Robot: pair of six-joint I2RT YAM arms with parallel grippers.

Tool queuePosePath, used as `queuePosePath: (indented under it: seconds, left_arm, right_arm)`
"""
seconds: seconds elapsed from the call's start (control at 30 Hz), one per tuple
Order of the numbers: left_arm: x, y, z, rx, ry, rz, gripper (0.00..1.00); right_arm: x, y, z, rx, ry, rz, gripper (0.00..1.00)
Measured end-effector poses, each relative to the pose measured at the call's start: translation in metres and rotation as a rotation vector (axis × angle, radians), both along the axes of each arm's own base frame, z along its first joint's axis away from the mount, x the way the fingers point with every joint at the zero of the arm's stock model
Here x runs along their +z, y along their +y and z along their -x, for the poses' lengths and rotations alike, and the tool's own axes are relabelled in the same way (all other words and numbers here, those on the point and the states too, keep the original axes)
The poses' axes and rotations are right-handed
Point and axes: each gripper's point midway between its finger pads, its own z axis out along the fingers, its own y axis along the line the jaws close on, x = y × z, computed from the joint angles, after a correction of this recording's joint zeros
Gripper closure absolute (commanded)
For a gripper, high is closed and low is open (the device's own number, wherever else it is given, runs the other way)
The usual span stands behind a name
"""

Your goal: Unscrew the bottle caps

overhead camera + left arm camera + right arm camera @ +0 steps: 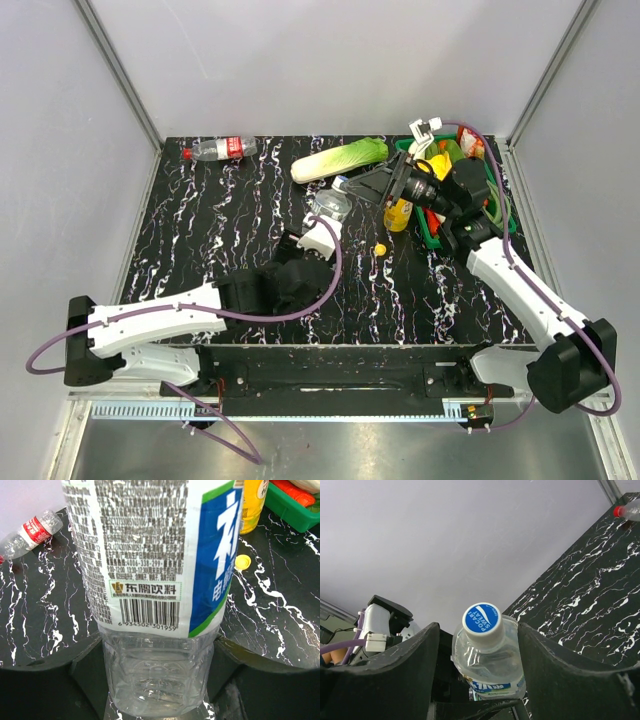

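1. Top external view: the left gripper (pixel 322 231) reaches out to the middle of the black marbled table (pixel 225 220). It is clamped on the blue-label bottle (pixel 331 206), which lies at a slant with its capped end toward the right gripper (pixel 372 187).
2. Left wrist view: two dark fingers (pixel 50 677) press on the clear lower part of that bottle from both sides. The printed label and its barcode fill most of the frame.
3. Right wrist view: the jaws stand on either side of the white cap (pixel 481 620), which has blue print on top and is still on the bottle's neck. A gap shows on each side, so the jaws are apart and not pinching it.
4. The orange-juice bottle (pixel 398 214) stands upright just beside the green tray (pixel 292 514). The yellow cap (pixel 380 248) lies loose on the table near the bottle but apart from it.
5. The red-label bottle (pixel 222 149) lies on its side near the far left corner with the red cap (pixel 186 154) on its neck, well apart from both grippers.
6. A cabbage (pixel 340 160) lies along the far edge. The tray's contents are too jumbled to name.
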Motion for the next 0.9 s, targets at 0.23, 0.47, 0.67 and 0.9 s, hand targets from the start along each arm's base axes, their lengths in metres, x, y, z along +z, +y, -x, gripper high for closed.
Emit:
queuePosePath:
  seconds: [0.23,0.47,0.67,0.9]
  left_arm:
    - [-0.007,-0.002,0.000,-0.003,0.010,-0.032,0.98]
    - [-0.007,-0.004,0.000,-0.002,0.017,-0.055,0.97]
    - [-0.007,-0.006,-0.001,0.003,0.022,-0.050,0.97]
    - [-0.010,-0.010,-0.002,-0.033,0.062,-0.004,0.99]
  right_arm:
    - [0.001,0.003,0.001,0.025,-0.004,-0.012,0.46]
    - [-0.008,0.006,-0.007,0.041,0.015,-0.010,0.76]
    - [-0.007,0.005,-0.009,0.039,0.015,-0.015,0.96]
    - [-0.008,0.005,-0.009,0.038,0.013,-0.013,1.00]
